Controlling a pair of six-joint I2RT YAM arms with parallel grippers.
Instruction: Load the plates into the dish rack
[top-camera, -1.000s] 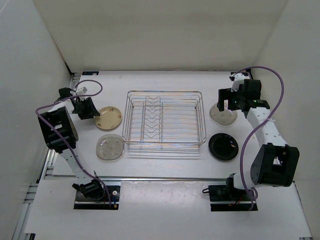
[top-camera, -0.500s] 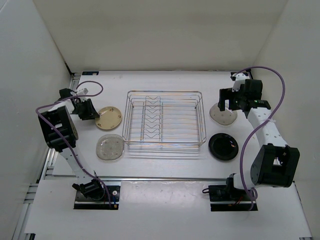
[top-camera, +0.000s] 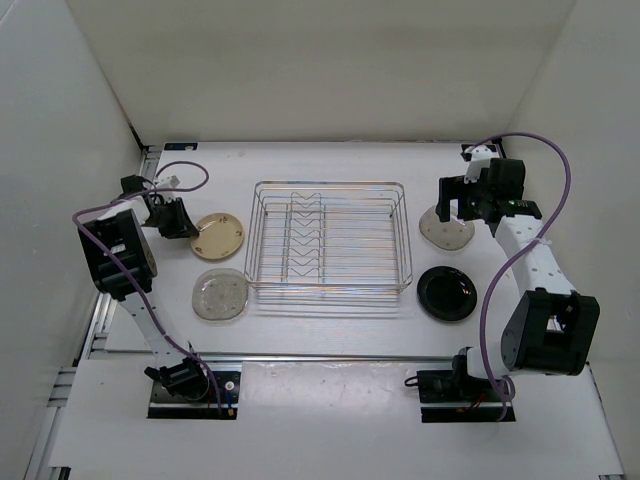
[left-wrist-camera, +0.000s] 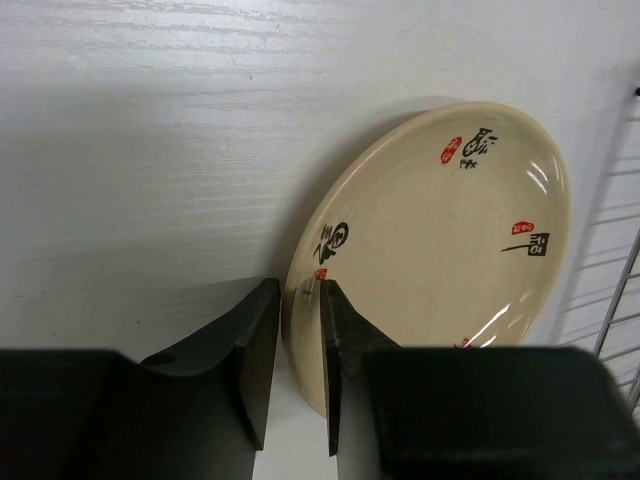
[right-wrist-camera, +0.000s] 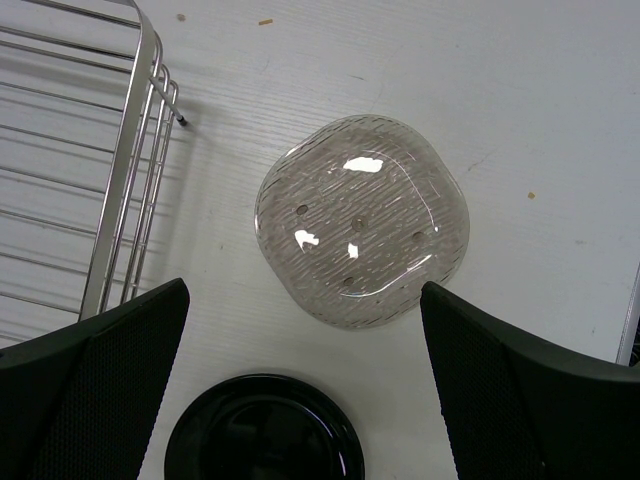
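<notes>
The tan plate (top-camera: 219, 236) with red and black marks (left-wrist-camera: 440, 240) lies left of the dish rack (top-camera: 328, 184). My left gripper (left-wrist-camera: 298, 290) straddles its near-left rim, jaws narrow. One finger lies over the plate's top and a small gap shows beside the other. In the top view it sits at the plate's left edge (top-camera: 188, 228). The speckled beige plate (top-camera: 219, 296) lies nearer. My right gripper (right-wrist-camera: 302, 300) hangs wide open above the pale ridged plate (right-wrist-camera: 360, 235) (top-camera: 446, 231), right of the rack. The black plate (right-wrist-camera: 262, 430) lies just nearer (top-camera: 446, 293).
The rack's chrome side rail (right-wrist-camera: 125, 180) runs close to the pale plate's left. Rack wires (left-wrist-camera: 620, 290) show at the right edge of the left wrist view. White walls enclose the table on the left, right and back.
My left gripper's jaws have narrowed around the tan plate's rim. The plates and the right arm have not moved.
</notes>
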